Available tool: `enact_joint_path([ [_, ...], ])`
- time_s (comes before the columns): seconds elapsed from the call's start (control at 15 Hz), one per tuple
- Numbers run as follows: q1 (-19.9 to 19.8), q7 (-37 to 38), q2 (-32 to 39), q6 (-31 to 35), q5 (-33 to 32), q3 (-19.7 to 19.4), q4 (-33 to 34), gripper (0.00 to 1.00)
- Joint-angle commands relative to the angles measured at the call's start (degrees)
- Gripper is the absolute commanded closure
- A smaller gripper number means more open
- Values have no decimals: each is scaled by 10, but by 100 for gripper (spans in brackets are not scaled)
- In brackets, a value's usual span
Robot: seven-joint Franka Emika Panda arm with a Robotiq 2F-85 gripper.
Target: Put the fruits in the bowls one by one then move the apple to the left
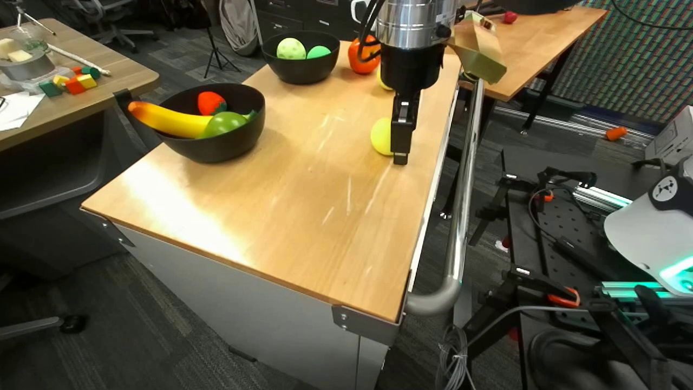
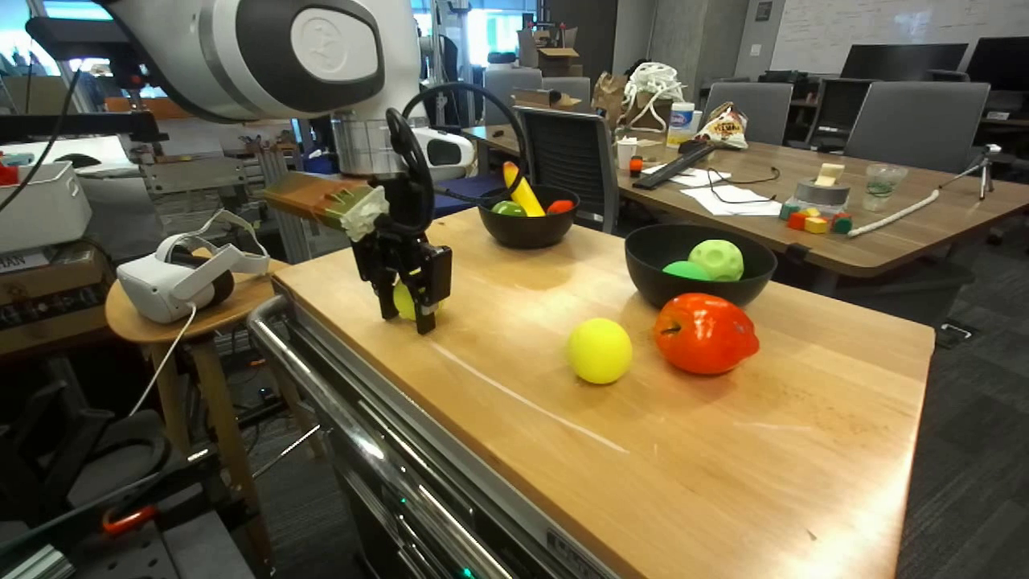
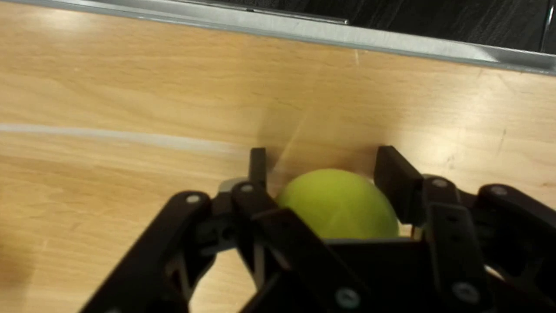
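My gripper is low over the tabletop with its fingers apart on either side of a yellow ball. In the wrist view a gap shows between the ball and the left finger; the right finger is close to it, and contact there is unclear. A black bowl holds a banana, a green fruit and a red fruit. Another black bowl holds a dimpled light-green ball and a green one. A red apple-like fruit lies beside that bowl.
A second yellow ball sits on the table near the red fruit. A metal rail runs along the table's edge. A side table with small blocks and tape stands beyond. A headset rests on a stool.
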Motion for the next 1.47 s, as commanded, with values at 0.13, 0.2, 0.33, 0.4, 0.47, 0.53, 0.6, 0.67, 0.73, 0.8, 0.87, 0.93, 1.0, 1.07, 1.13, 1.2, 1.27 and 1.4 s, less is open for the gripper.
enact_joint_path([
  [0.13, 0, -44, 36, -14, 35, -5, 64, 78],
  [0.2, 0, -49, 49, -27, 32, -5, 89, 84],
  [0.33, -2, -59, 71, -55, 32, -7, 145, 97],
  [0.4, -1, -65, 78, -73, 32, -7, 178, 100],
  [0.47, 0, -50, 82, -91, 2, -8, 214, 100],
  [0.53, 2, -24, 83, -104, -49, -11, 244, 100],
  [0.6, 5, -12, 85, -115, -91, -13, 275, 99],
  [0.67, 7, -6, 91, -131, -124, -14, 310, 98],
  [0.73, 7, -14, 98, -147, -137, -13, 347, 99],
  [0.8, 6, -27, 108, -167, -133, -12, 387, 99],
  [0.87, 5, -33, 116, -185, -132, -12, 420, 99],
  [0.93, 4, -38, 127, -203, -129, -13, 455, 98],
  [1.0, 0, -52, 146, -217, -107, -14, 488, 74],
  [1.07, -4, -71, 164, -226, -77, -13, 521, 74],
  [1.13, -12, -91, 178, -227, -29, -12, 541, 69],
  [1.2, -20, -107, 190, -231, 22, -10, 558, 61],
  [1.27, -27, -115, 201, -248, 57, -10, 572, 53],
  [1.4, -44, -128, 210, -305, 117, -11, 592, 36],
])
